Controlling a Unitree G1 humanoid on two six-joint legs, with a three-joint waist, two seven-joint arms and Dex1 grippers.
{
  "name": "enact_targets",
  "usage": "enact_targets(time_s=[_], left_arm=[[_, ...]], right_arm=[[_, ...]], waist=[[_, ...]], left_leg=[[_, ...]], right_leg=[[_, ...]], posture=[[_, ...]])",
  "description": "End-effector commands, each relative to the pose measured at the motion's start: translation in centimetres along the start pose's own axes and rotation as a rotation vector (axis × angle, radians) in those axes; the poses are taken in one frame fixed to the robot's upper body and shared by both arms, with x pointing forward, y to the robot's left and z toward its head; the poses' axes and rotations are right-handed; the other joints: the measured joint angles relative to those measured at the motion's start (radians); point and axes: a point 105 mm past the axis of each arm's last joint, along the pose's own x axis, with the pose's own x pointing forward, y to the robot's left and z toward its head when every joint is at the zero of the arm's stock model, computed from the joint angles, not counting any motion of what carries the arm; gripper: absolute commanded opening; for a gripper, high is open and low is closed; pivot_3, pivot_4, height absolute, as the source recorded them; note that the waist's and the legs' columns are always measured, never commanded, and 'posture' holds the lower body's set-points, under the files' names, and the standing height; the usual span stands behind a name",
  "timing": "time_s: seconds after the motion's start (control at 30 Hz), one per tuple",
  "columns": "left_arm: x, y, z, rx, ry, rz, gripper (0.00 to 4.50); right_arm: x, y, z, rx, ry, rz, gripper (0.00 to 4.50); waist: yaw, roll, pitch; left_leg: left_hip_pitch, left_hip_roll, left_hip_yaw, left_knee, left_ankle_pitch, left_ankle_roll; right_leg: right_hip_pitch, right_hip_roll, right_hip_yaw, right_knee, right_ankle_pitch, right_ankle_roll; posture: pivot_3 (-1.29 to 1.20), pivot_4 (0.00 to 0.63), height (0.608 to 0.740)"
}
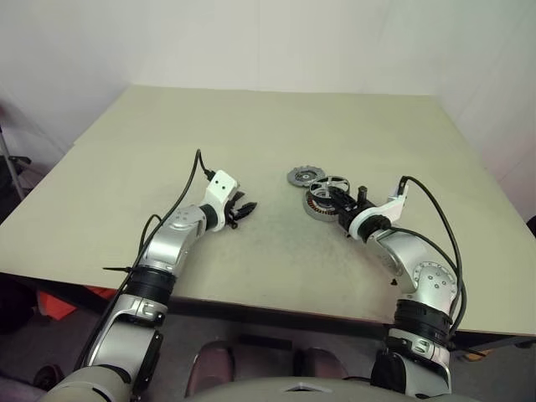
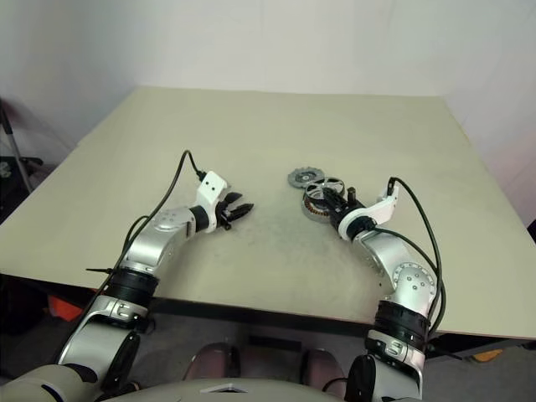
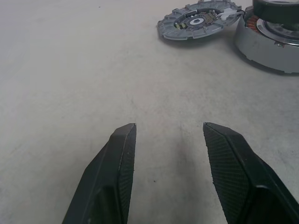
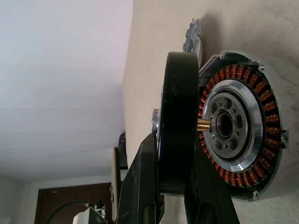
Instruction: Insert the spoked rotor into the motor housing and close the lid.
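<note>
my right tool (image 1: 339, 199) pinches the spoked rotor (image 1: 329, 184) by its dark rim and holds it directly above the motor housing (image 1: 318, 209), right of centre on the bench (image 1: 251, 134). in the right wrist view the rotor (image 4: 177, 121) hangs face-on to the copper coils, its small brass shaft tip reaching toward the silver centre hole of the housing (image 4: 233, 126) but not yet seated. i judge the insertion is the step in hand: to do it well i should keep the rotor level with the cup, line the shaft tip up with the hole, and lower slowly, since any magnetic pull could snatch it off line. the lid (image 1: 303, 176) lies flat just beyond the housing, touching or nearly so, waiting its turn. my left tool (image 1: 243, 209) rests low over the bench well to the left, its fingers (image 3: 117, 158) spread about halfway and carrying nothing.
</note>
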Motion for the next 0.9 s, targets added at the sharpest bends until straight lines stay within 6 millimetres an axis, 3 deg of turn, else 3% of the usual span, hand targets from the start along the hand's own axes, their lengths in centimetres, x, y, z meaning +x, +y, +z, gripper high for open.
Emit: enact_targets(time_s=[0.03, 0.43, 0.63, 0.9], left_arm=[[-0.1, 0.4, 1.6, 0.051, -0.038, 0.005, 2.43], [-0.2, 0.6, 1.6, 0.057, -0.035, 0.013, 2.43], [-0.2, 0.6, 1.6, 0.06, -0.036, 0.012, 2.43], [-0.1, 0.5, 1.7, 0.061, -0.038, 0.008, 2.43]], right_arm=[[0.1, 1.0, 0.1, 0.001, 0.001, 0.05, 0.42], [0.6, 0.1, 0.3, 0.006, 0.007, 0.02, 0.42], [0.4, 1.2, 0.4, -0.032, 0.007, 0.072, 2.29], [-0.2, 1.6, 0.9, -0.093, -0.001, 0.091, 2.29]], waist=[[0.0, 0.0, 0.0], [0.0, 0.0, 0.0], [0.0, 0.0, 0.0], [0.001, 0.0, 0.0]], left_leg=[[0.0, 0.0, 0.0, 0.0, 0.0, 0.0], [0.0, 0.0, 0.0, 0.0, 0.0, 0.0], [0.0, 0.0, 0.0, 0.001, 0.0, 0.0], [0.0, 0.0, 0.0, 0.001, 0.0, 0.0]], right_leg=[[0.0, 0.0, 0.0, 0.0, 0.0, 0.0], [0.0, 0.0, 0.0, 0.0, 0.0, 0.0], [0.001, 0.0, 0.0, 0.001, 0.0, -0.001], [0.0, 0.0, 0.0, 0.001, 0.0, -0.001]], posture=[[0.0, 0.0, 0.74], [0.0, 0.0, 0.74], [0.0, 0.0, 0.74], [0.0, 0.0, 0.74]])
